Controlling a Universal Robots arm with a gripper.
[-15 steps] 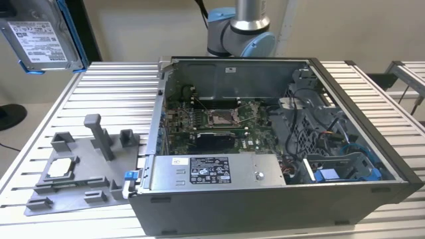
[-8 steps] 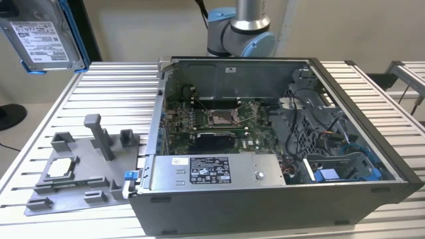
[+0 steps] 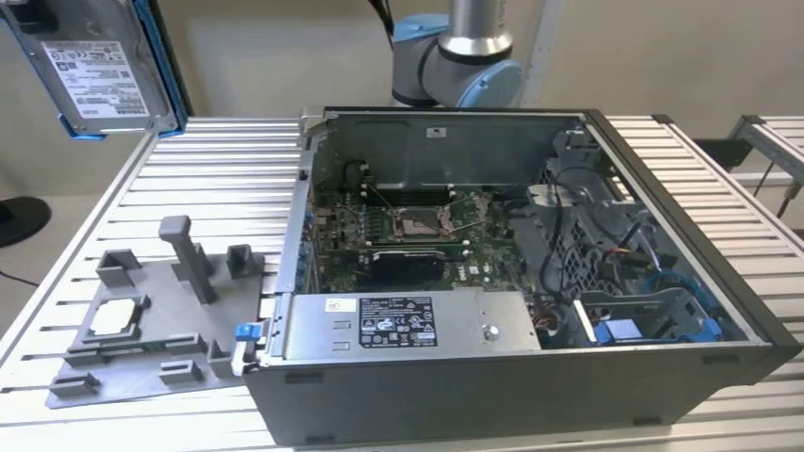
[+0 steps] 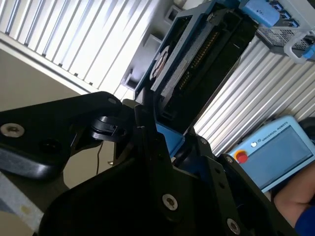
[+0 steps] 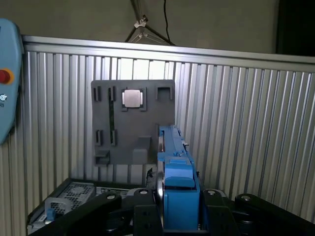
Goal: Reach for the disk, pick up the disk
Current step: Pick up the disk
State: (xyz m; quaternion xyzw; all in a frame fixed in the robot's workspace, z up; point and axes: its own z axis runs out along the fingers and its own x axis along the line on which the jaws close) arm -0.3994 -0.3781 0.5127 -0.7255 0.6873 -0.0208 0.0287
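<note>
**Disk pinched in the hand, held high off the counter**

The disk (image 3: 107,71) sits in the upper left of the exterior view. Its label faces the camera, its long axis is near vertical, and it hangs well apart from the open computer case (image 3: 528,395) and above the slatted counter (image 3: 214,169). In the first wrist view the hand (image 5: 179,216) is clamped on the disk, one finger on each side of its blue carrier frame. The disk shows edge-on there and extends straight out from the hand toward the grey fixture plate (image 5: 133,123) lying on the counter beyond. The disk is inside the grip, not off to any side of it. Judged: grasp made, disk clear of every surface.
</note>
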